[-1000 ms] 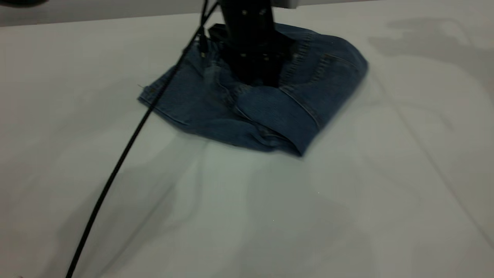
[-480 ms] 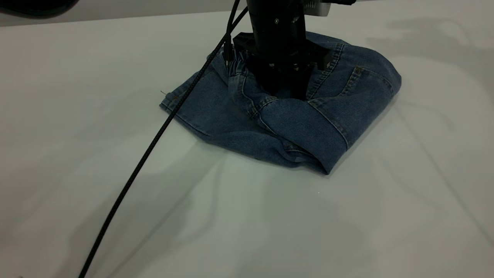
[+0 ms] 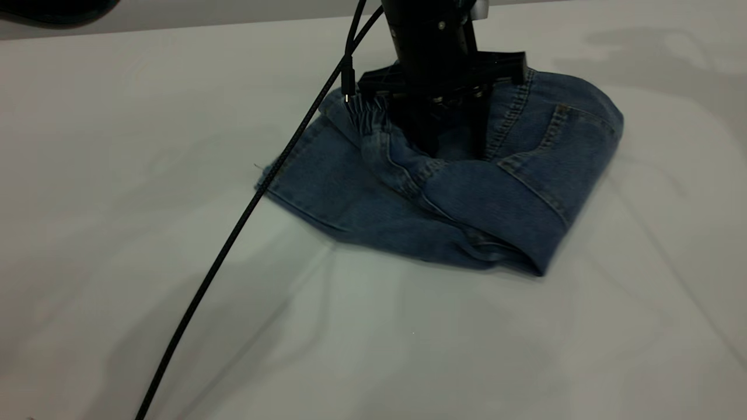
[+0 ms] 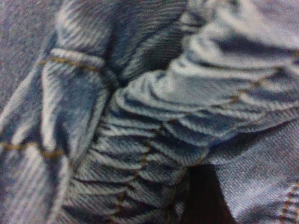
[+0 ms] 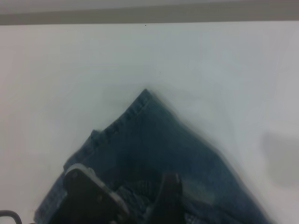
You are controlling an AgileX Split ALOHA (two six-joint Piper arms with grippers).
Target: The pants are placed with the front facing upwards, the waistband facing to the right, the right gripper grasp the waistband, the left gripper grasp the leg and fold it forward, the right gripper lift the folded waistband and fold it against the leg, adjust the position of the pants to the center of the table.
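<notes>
Blue denim with tan stitching, one pair of pants (image 3: pixel 467 192) lies folded into a bundle on the white table (image 3: pixel 117 146), toward its far side. One gripper (image 3: pixel 450 143) presses down beside the ruched waistband (image 3: pixel 366 116), fingers spread. The other gripper's fingers: cannot tell.

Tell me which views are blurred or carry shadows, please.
Exterior view: soft grey shadows on the table, slight smear along the pants near edge. Left wrist view: denim fills the frame, softly focused. Right wrist view: hazy pants edges, gripper parts blurred.
</notes>
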